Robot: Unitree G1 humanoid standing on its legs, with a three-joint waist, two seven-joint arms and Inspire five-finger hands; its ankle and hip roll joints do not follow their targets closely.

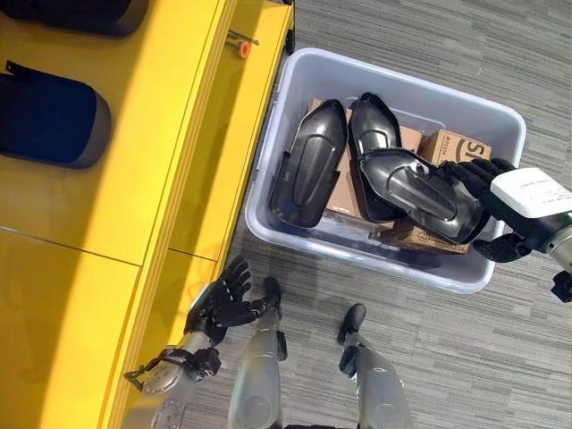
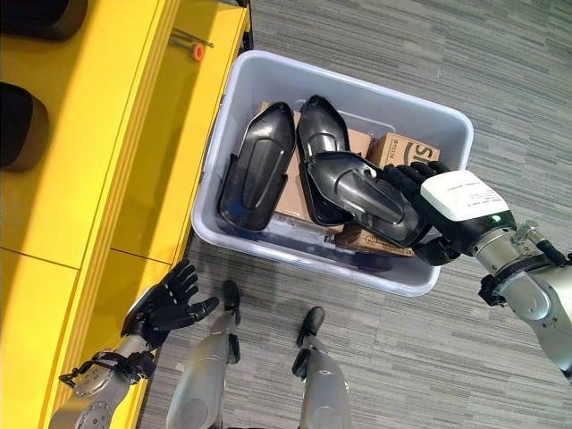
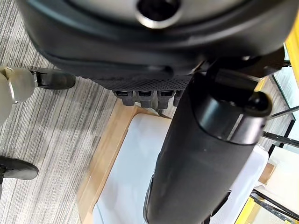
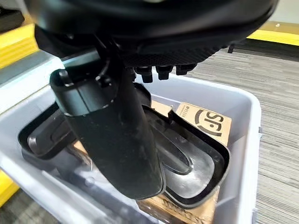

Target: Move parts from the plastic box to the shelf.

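Reaching into the plastic box [image 1: 483, 268] from its outer side, the right robot hand [image 2: 427, 192] has its fingers over the near end of a black molded part [image 2: 366, 207] and its thumb [image 2: 436, 253] below that end, so the part is between them but not gripped. That part lies tilted across the cardboard boxes [image 1: 451, 147] inside the plastic box; the right wrist view shows its hollow underside [image 4: 187, 158] turned up just past the thumb. Beyond that part, farther from the right robot hand, a second black part [image 1: 374, 134] leans against it, and a third black part [image 1: 308, 163] lies at the side of the box nearest the yellow shelf [image 1: 107, 206].

The left robot hand [image 1: 225, 304] hangs low over the grey carpet floor [image 1: 429, 357], just beside the shelf's edge, its fingers spread and loosely straight, holding nothing. On the shelf, well apart from that hand, sit two dark rounded parts [image 1: 49, 116], one partly cut off by the view's edge. A small orange-tipped tool [image 1: 241, 45] lies on the shelf beside the far corner of the plastic box.
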